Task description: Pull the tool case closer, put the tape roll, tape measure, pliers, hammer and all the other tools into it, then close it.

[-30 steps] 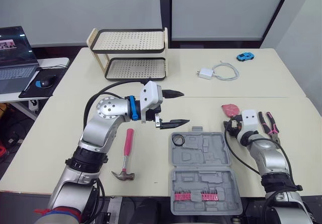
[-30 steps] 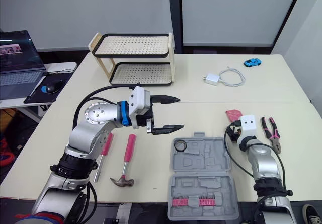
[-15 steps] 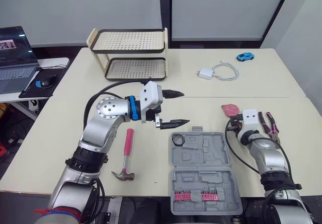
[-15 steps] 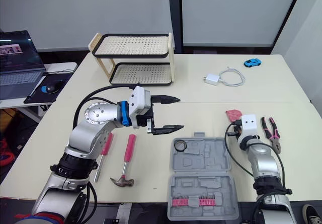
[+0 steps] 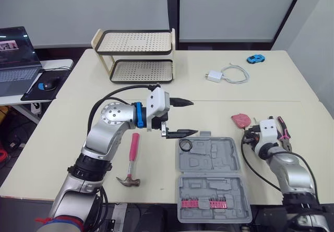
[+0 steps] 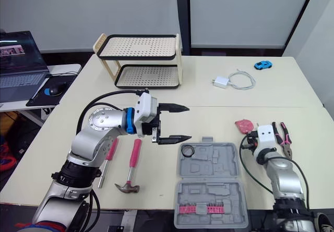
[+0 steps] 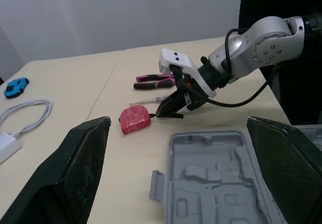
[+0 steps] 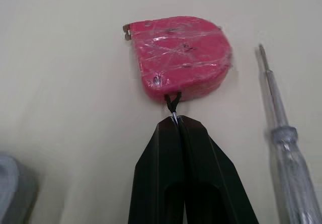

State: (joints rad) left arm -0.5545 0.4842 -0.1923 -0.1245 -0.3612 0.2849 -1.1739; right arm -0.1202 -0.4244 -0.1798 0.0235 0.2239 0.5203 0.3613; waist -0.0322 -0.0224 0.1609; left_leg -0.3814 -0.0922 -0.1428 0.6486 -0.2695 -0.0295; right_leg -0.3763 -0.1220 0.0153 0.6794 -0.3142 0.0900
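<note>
Tape measure (image 8: 178, 58), pink, rounded, plastic, lies near the right edge of the worktop (image 5: 297, 86), its black strap (image 8: 172, 102) pointing toward the right hand (image 8: 178, 120), pinched closed on it; left hand (image 5: 194, 118) gapes wide.

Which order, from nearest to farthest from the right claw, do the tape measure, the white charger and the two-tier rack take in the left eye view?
1. tape measure, just ahead of the right claw, which pinches its strap.
2. white charger, farther back, mid-table.
3. two-tier rack, at the far left corner.
</note>
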